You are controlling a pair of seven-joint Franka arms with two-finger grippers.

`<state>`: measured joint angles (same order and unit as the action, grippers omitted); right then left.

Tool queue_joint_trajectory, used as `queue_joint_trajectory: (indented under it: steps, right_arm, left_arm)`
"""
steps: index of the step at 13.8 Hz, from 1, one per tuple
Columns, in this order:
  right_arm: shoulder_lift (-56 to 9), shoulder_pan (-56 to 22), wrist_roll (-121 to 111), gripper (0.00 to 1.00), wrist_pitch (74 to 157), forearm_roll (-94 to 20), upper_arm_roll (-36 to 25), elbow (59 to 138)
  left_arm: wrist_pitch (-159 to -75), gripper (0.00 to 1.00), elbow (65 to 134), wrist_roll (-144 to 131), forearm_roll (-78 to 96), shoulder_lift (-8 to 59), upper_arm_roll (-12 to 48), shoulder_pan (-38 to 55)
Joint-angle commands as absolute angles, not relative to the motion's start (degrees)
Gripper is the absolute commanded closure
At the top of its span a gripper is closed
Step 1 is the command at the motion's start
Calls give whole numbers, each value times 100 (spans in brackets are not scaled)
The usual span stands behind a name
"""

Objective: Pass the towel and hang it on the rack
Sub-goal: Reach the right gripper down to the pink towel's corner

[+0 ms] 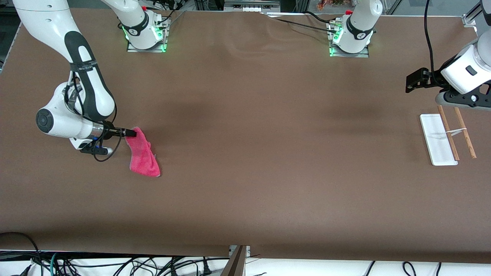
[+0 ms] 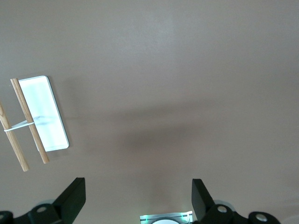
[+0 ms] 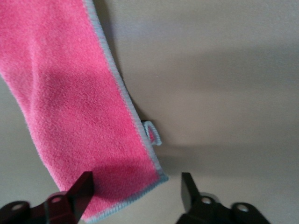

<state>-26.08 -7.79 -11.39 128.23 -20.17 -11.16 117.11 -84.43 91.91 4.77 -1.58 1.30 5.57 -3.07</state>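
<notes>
The pink-red towel (image 1: pixel 142 155) is seen lying on the brown tabletop (image 1: pixel 261 161) toward the right arm's end, nearer to the front camera than either robot base. It is spread as a long, slightly crumpled strip. In the right wrist view the towel (image 3: pixel 74 107) is shown with its fuzzy surface bordered by a thin grey trim, and a small grey loop (image 3: pixel 153 133) is seen projecting from that edge near one corner.

The right pincer (image 1: pixel 132 133) is positioned low at the end of the towel that lies farther from the front camera. In the right wrist view its two dark fingers (image 3: pixel 83 189) are seen spread wide apart, with the towel's corner lying between them; one finger overlaps the cloth, while the second stands over bare tabletop. Nothing is held by it.

The rack (image 1: pixel 447 138) is placed toward the left arm's end of the tabletop, well apart from the towel. A flat white rectangular base (image 2: pixel 44 112) is seen, with two thin parallel brown wooden rods (image 2: pixel 30 121) joined by a white crosspiece.

The left pincer (image 1: pixel 416 79) hangs in the air beside the rack, over bare tabletop. In the left wrist view its fingers (image 2: pixel 72 198) are seen set wide, with nothing between them, and the left arm waits there.
</notes>
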Motion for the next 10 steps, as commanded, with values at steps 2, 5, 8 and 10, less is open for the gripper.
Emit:
queue_joint_trajectory:
  steps: [2, 5, 8, 10]
  right_arm:
    - [-2593, -703, -1371, 40, 12876, -2206, -1081, 11795]
    - [-2645, -694, -1581, 34, 12937, -2398, -1081, 11786]
    - [-2812, -686, -2099, 29, 13069, -2803, -1090, 11786]
    - [-2812, -633, -2197, 61, 13034, -2813, -1090, 11786]
  left_arm:
    - [-8323, 0, 9062, 545, -255, 167, 580, -334]
    - [-8323, 0, 9062, 554, -246, 167, 580, -334]
    - [-8332, 0, 9053, 527, -220, 193, 589, -325]
    - [-8332, 0, 9061, 554, -228, 185, 580, -334]
